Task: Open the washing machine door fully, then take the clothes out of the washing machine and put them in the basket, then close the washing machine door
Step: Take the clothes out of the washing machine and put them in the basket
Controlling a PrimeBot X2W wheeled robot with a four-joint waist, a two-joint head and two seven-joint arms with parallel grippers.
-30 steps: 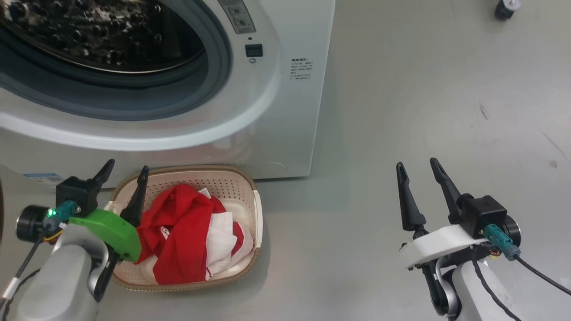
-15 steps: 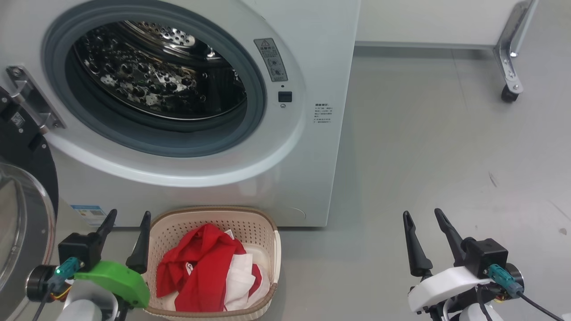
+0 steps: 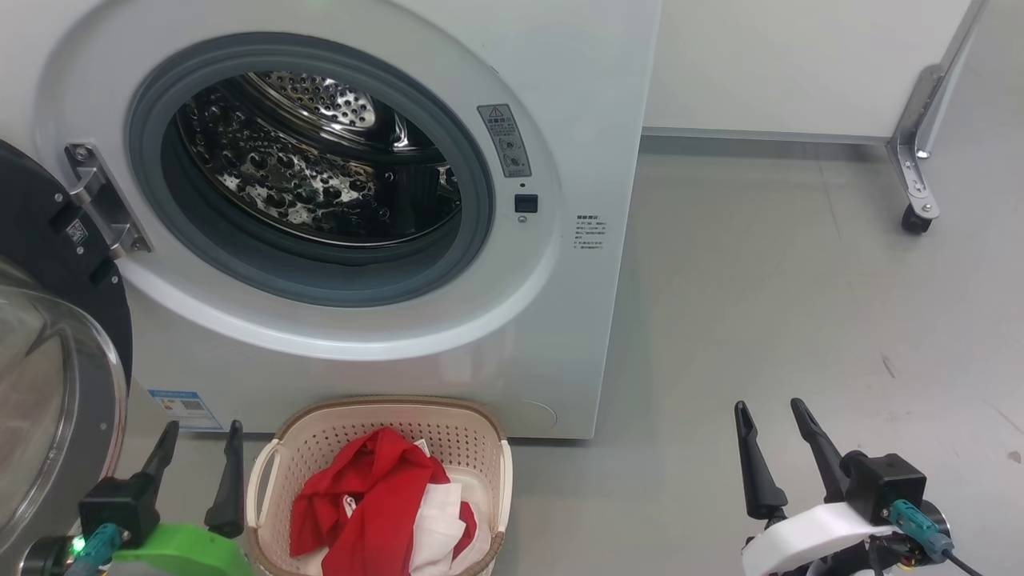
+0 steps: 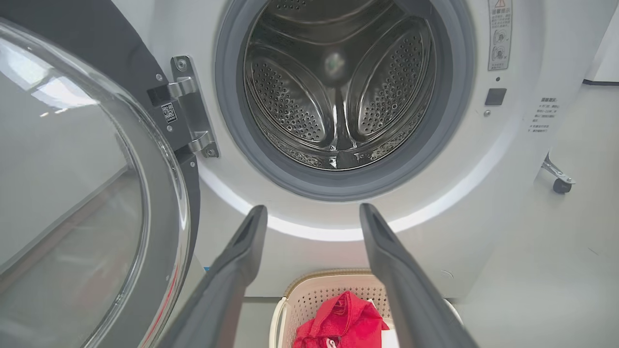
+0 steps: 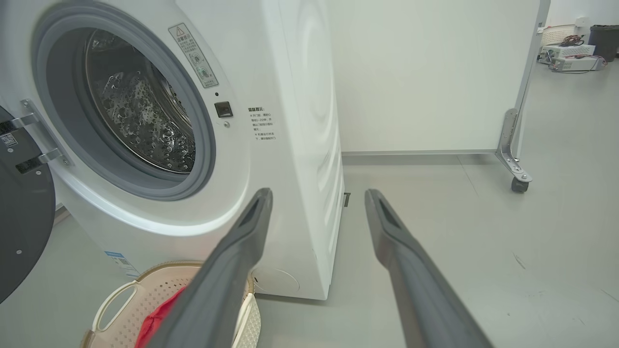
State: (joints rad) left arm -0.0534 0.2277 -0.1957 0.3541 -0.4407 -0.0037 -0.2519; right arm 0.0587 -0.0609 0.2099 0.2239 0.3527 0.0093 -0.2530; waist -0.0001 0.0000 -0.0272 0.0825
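The washing machine [image 3: 576, 96] is a smooth white box on the grey floor [image 3: 760, 280]. Its round opening is ringed by a matte grey rubber seal [image 3: 320, 286]. Inside, the steel drum [image 3: 320, 176] shows shiny perforated walls and raised ribs.

The washing machine door [image 3: 48, 232] hangs swung out at the machine's left side on a bright metal hinge [image 3: 104, 204]. It has a glossy black rim, and its clear glass bowl [image 3: 48, 416] bulges toward the camera.

A small blue label [image 3: 186, 408] sits low on the front, and a grey warning sticker [image 3: 506, 140] lies right of the opening.

The basket [image 3: 384, 412] stands on the floor against the machine's front bottom edge, under the opening. It is cream perforated plastic with rounded corners, a brown woven-look rim and a side handle. The clothes [image 3: 360, 504] lie crumpled inside it, soft red fabric with white parts.

The left gripper [image 3: 203, 426] hangs just left of the basket, between it and the door, with its dark tapered fingers spread and grasping nothing. The right gripper [image 3: 768, 404] is over bare floor well right of the machine, likewise spread and empty.

Behind, a white partition [image 3: 800, 64] stands on a metal leg with a black caster [image 3: 914, 220].
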